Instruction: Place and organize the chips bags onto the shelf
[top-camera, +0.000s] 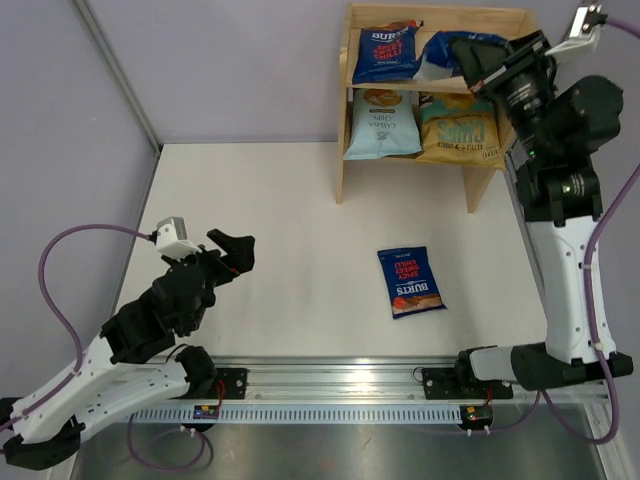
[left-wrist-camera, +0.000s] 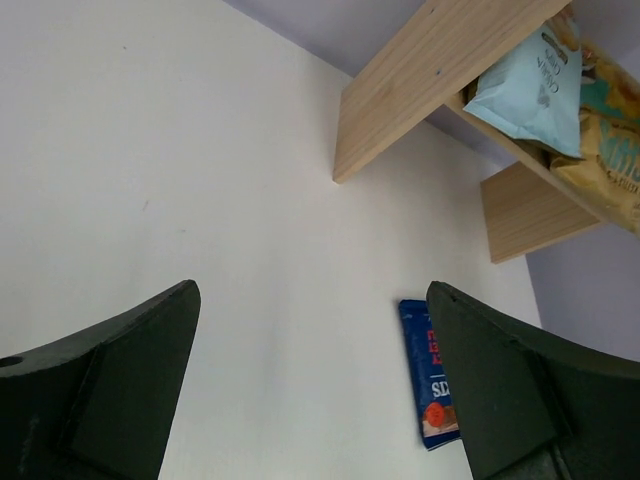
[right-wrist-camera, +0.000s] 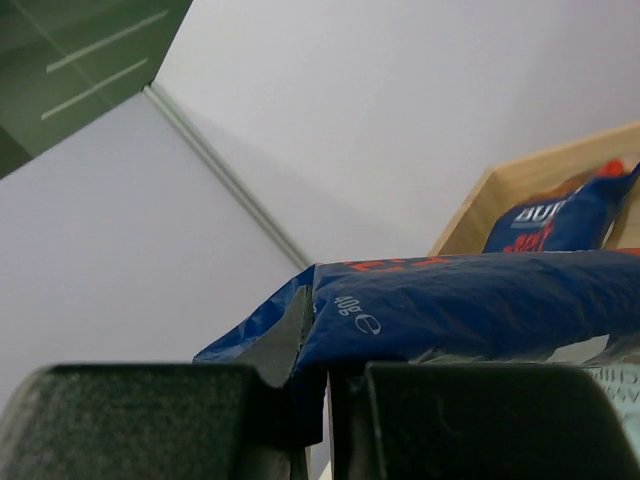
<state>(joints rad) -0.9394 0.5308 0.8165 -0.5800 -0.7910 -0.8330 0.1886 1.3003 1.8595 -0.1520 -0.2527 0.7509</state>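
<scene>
My left gripper (left-wrist-camera: 312, 292) stands wide open, its two dark fingers (left-wrist-camera: 110, 390) framing the bottom corners over the white table (left-wrist-camera: 200, 150). A dark blue bag (left-wrist-camera: 425, 380) lies flat on the table, partly hidden by the right-hand finger. At upper right I see the wooden shelf (left-wrist-camera: 420, 90), with a light blue bag (left-wrist-camera: 530, 85) and a yellow-gold bag (left-wrist-camera: 610, 150) side by side on it.

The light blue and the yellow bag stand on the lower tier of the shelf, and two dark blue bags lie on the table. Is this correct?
No: the top view shows only one dark blue bag on the table. The light blue bag and yellow bag stand on the lower tier of the shelf.
</scene>
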